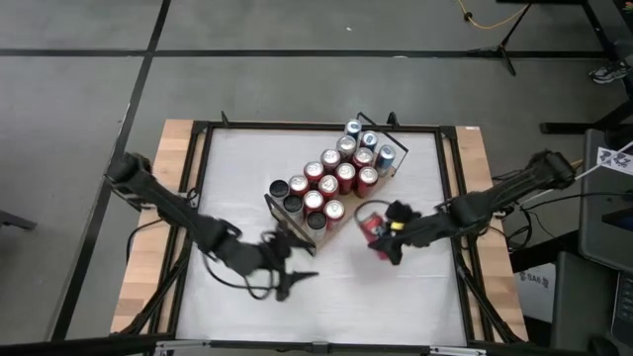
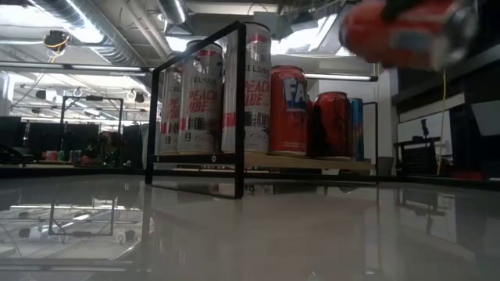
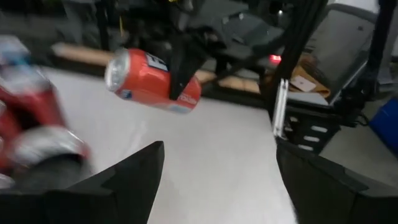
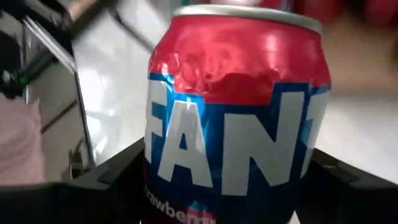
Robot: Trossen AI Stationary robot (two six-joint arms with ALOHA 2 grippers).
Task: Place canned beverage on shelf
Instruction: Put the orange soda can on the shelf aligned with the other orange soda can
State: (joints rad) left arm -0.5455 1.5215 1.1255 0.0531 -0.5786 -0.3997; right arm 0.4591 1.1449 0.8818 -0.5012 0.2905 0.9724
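The red can point(image 1: 373, 227) lies tilted above the table, pinched by the right gripper point(image 1: 382, 233), just off the shelf point(image 1: 336, 178) at its five o'clock. The left gripper point(image 1: 294, 280), fingers spread and empty, hovers at the shelf's seven o'clock.

Blurred red can point(image 2: 408, 33) cut off at top.

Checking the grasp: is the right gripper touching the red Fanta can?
Touching. The right wrist view shows the right gripper with both fingers pressed against the red Fanta can.
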